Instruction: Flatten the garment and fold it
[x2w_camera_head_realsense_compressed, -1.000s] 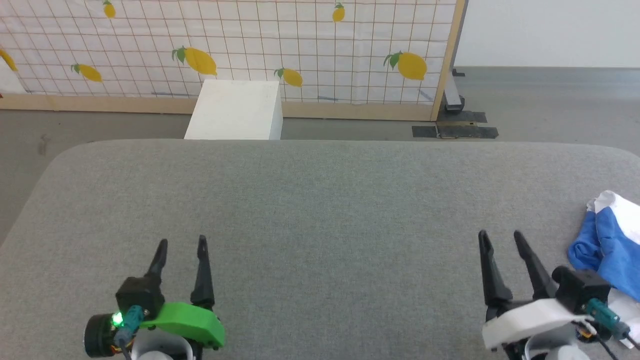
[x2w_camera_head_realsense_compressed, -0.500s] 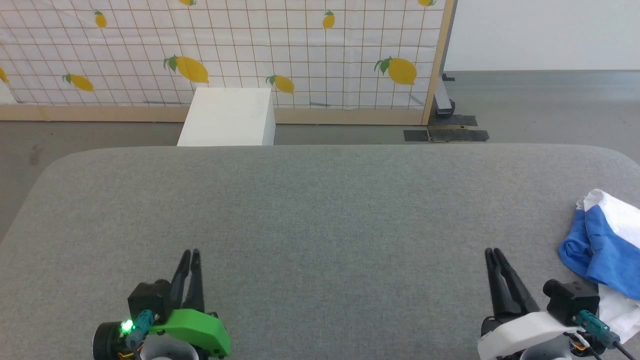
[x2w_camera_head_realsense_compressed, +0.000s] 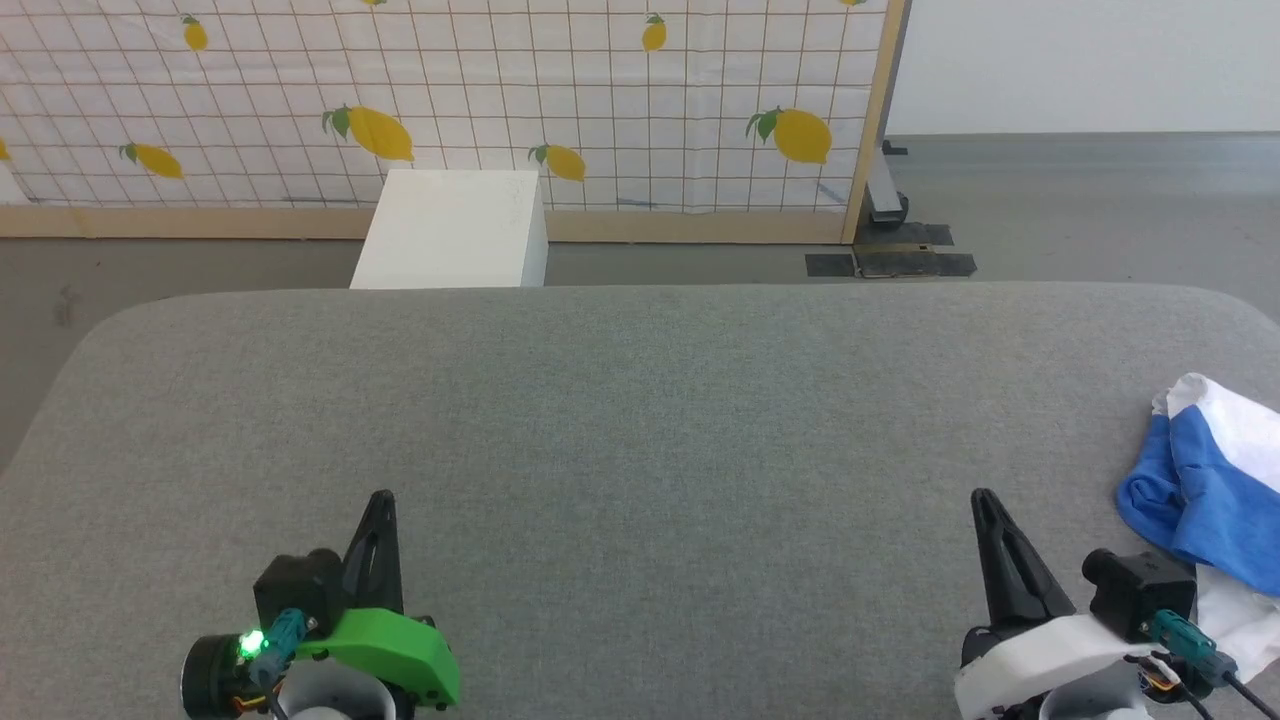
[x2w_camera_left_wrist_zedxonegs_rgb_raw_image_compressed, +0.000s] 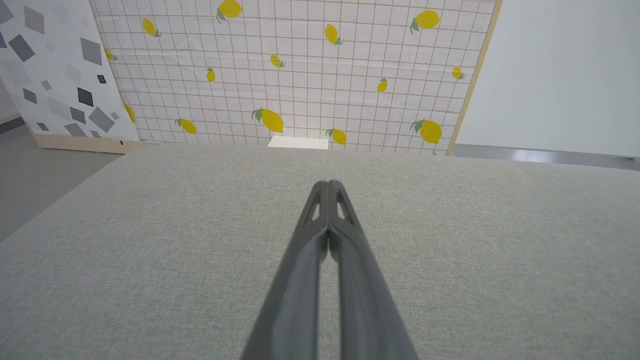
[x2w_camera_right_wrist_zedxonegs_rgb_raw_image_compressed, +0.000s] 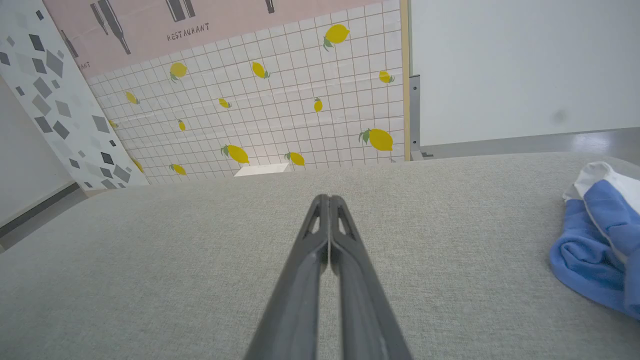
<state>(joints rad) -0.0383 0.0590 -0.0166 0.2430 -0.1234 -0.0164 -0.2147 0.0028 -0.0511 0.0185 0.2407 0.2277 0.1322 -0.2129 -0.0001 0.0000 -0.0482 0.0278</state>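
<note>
Both hands pinched closed, empty: left hand (x2w_camera_head_realsense_compressed: 383, 497) lower left, right hand (x2w_camera_head_realsense_compressed: 984, 496) lower right. Shirt (x2w_camera_head_realsense_compressed: 1200, 495) bunched on desk (x2w_camera_head_realsense_compressed: 640, 420), right frame edge, partly cropped. Risk: blind grab pinches several layers, so it won't spread flat.

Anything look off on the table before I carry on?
Yes: the garment lies crumpled in a heap at the right edge of the table, beside the right hand, not spread out for folding. The right hand and the left hand are both shut on nothing. Nothing looks spilled or damaged.
</note>
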